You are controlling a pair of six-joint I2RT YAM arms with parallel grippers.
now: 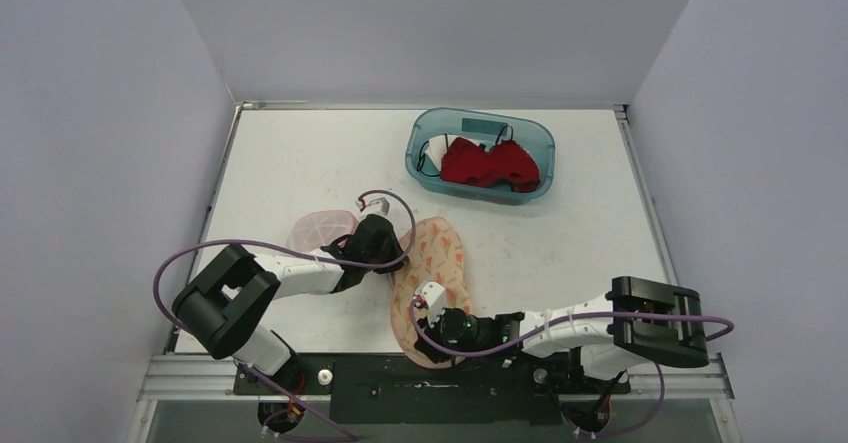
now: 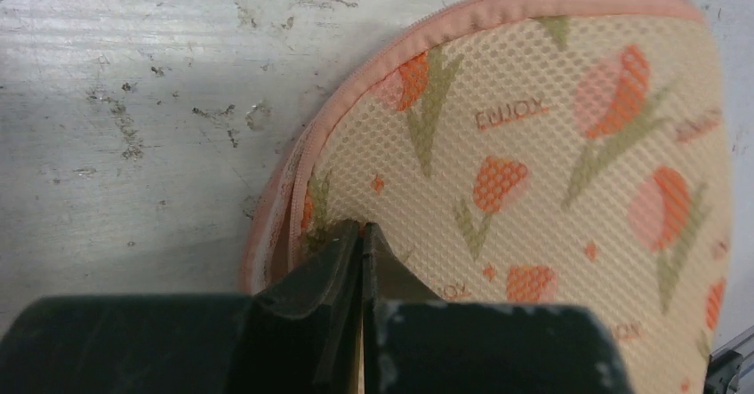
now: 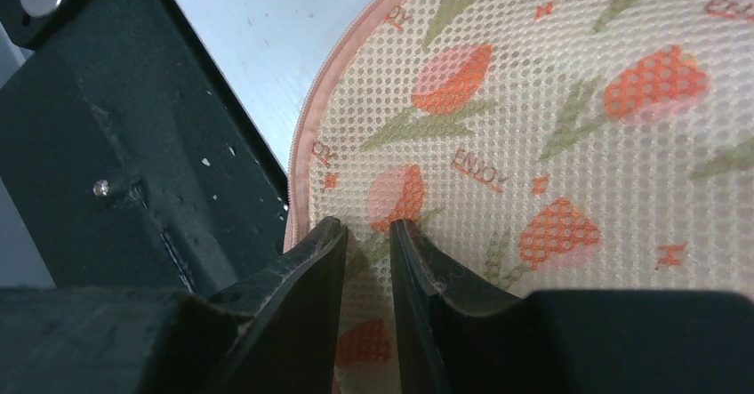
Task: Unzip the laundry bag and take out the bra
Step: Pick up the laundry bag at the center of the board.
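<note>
The laundry bag point(image 1: 440, 253) is a cream mesh pouch with orange tulips and a pink zip trim point(image 2: 356, 83), lying flat near the table's front. My left gripper point(image 1: 403, 260) sits at the bag's left edge. In the left wrist view its jaws point(image 2: 362, 227) are pressed together on the mesh just inside the trim. My right gripper point(image 1: 420, 315) is at the bag's near end. The mesh point(image 3: 551, 127) lies flat beneath the narrow gap between its fingers point(image 3: 366, 225). No bra shows through the mesh.
A teal bin point(image 1: 480, 113) at the back right holds a red bra point(image 1: 490, 163). A pale pink mesh piece point(image 1: 320, 231) lies left of the bag, under the left arm. The black mounting plate point(image 3: 107, 145) runs just beside the bag's near edge.
</note>
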